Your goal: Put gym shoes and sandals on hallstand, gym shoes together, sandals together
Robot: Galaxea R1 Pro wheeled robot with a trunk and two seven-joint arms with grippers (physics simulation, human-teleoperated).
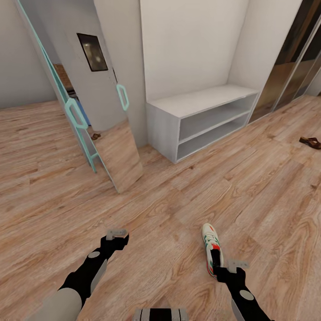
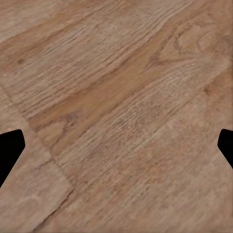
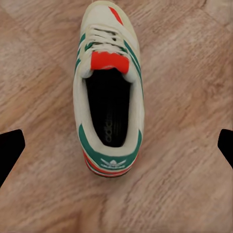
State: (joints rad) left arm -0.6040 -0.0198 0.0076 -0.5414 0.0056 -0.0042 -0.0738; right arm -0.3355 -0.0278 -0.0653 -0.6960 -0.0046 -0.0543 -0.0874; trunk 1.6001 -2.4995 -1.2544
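there's a tall mirror panel (image 1: 117,151) with teal handles (image 1: 122,96) leaning against the white wall (image 1: 191,40), and dark glass sliding doors (image 1: 292,58) sitting off to the right
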